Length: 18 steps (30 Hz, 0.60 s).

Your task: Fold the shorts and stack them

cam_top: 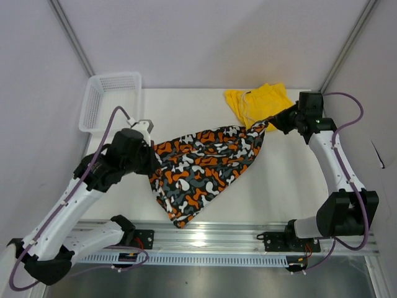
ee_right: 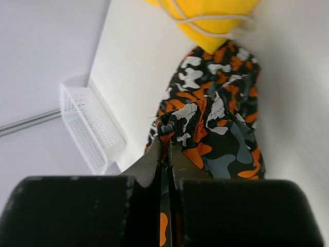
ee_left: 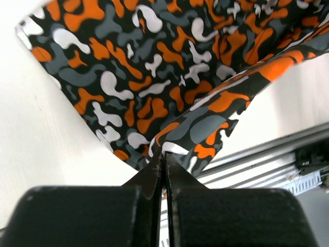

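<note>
The patterned shorts, orange, white, black and grey-teal, hang stretched between my two grippers above the white table. My left gripper is shut on their left edge; in the left wrist view the cloth spreads ahead of the closed jaws. My right gripper is shut on their right corner, seen bunched between the jaws in the right wrist view. The yellow shorts lie crumpled at the back right, just behind the right gripper; their pale drawstring shows in the right wrist view.
A white mesh basket stands at the back left corner of the table; it also shows in the right wrist view. A metal rail runs along the near edge. Grey walls close in on both sides.
</note>
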Motion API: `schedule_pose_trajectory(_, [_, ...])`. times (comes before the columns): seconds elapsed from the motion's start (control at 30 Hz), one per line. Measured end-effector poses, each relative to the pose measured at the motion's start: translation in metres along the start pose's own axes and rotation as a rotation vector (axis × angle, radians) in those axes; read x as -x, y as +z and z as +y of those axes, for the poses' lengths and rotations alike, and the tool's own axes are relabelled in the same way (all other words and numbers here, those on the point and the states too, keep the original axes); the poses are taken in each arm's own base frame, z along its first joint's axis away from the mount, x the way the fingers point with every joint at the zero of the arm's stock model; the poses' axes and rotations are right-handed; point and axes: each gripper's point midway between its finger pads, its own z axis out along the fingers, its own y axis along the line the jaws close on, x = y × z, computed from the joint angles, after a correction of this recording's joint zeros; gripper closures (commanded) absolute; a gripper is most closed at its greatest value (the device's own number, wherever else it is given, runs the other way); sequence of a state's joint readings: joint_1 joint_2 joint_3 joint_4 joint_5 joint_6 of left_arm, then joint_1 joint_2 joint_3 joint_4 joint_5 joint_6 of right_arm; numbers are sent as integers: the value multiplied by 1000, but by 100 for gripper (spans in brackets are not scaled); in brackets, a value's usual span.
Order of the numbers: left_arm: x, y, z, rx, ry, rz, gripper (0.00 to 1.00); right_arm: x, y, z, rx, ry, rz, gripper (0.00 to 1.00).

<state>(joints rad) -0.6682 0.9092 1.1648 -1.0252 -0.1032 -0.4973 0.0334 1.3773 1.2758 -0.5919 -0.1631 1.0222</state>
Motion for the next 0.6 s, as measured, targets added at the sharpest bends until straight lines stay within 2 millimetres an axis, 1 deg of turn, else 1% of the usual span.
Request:
schedule_pose_trajectory(0.1, [19, 0, 13, 15, -31, -21, 100, -3, 11, 20, 38, 20, 0, 100])
schedule_pose_trajectory(0.17, [36, -4, 20, 14, -52, -47, 100, -4, 19, 34, 70, 35, -7, 100])
schedule_pose_trajectory(0.23, [49, -8, 23, 13, -61, -71, 100, -4, 26, 43, 90, 48, -13, 100])
schedule_pose_trajectory(0.33, [70, -11, 27, 10, -70, -104, 100, -6, 42, 56, 117, 64, -25, 100])
schedule_pose_trajectory(0.4, [76, -7, 32, 12, -78, -105, 100, -5, 54, 64, 128, 72, -34, 100])
schedule_pose_trajectory(0.5, [78, 4, 42, 26, -100, -82, 100, -7, 75, 75, 139, 77, -37, 100])
schedule_pose_trajectory(0.6, [74, 19, 57, 50, -129, -51, 100, -11, 99, 79, 144, 82, -31, 100])
